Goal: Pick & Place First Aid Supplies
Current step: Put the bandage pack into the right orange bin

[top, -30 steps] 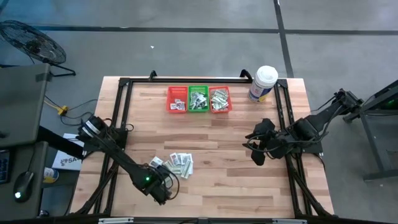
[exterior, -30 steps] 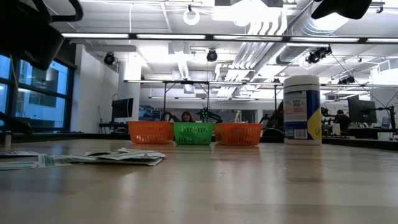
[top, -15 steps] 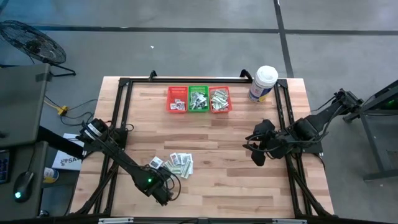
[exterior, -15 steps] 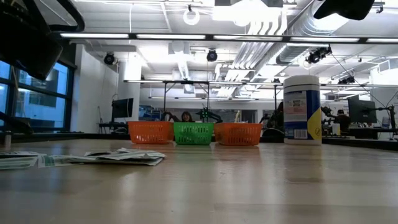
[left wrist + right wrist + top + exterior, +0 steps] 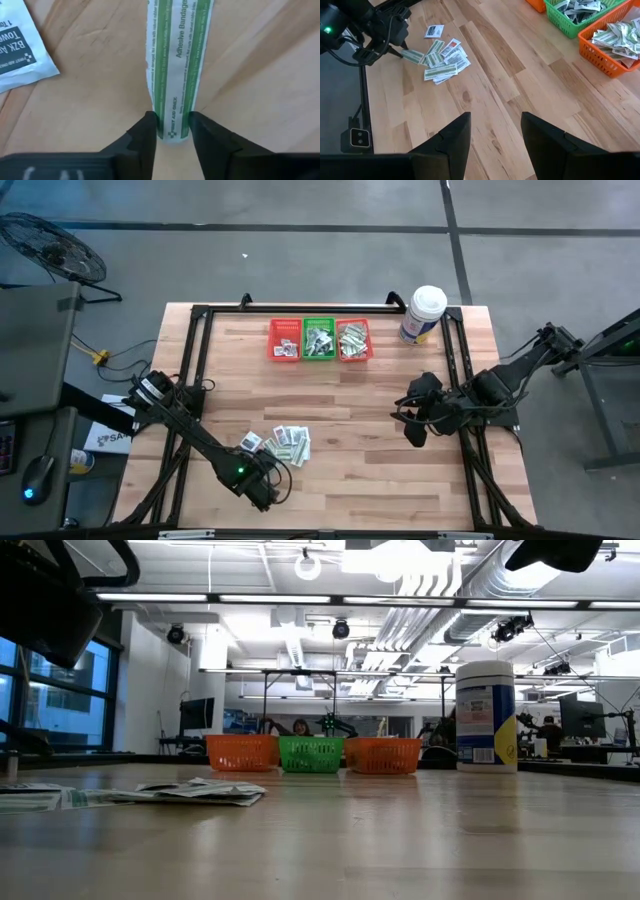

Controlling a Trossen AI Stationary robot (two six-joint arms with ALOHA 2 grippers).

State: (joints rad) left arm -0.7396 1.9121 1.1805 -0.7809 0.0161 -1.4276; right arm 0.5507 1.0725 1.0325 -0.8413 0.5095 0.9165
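Here a green-and-white strip (image 5: 179, 60) is lying flat on the wooden surface (image 5: 380, 470), its near end sitting between the left gripper's (image 5: 172, 131) fingers (image 5: 144, 137), which are standing narrowly apart, one at each long edge of the strip; whether they are actually pinching it cannot be told. The strip is reading "Adhesive Bandage" along its length and "FIRST AID ONLY" near its end. Just beside it, a white packet (image 5: 17, 50) is showing dark print, with "BZK" and part of "Tow..." legible. In the high view, the left gripper (image 5: 262, 483) is working at the near-left edge of a loose pile of packets (image 5: 283, 444) on the front-left part of the surface. Well apart, along the far edge, a red basket (image 5: 284, 339), a green basket (image 5: 319, 339) and an orange basket (image 5: 353, 340) are sitting in a row touching, each holding packets. A white tub (image 5: 423, 314) with a blue label is standing upright near the far-right corner; its print cannot be read. The right gripper (image 5: 412, 426) is hanging over the right side of the surface, its fingers (image 5: 451, 142) parted and holding nothing.
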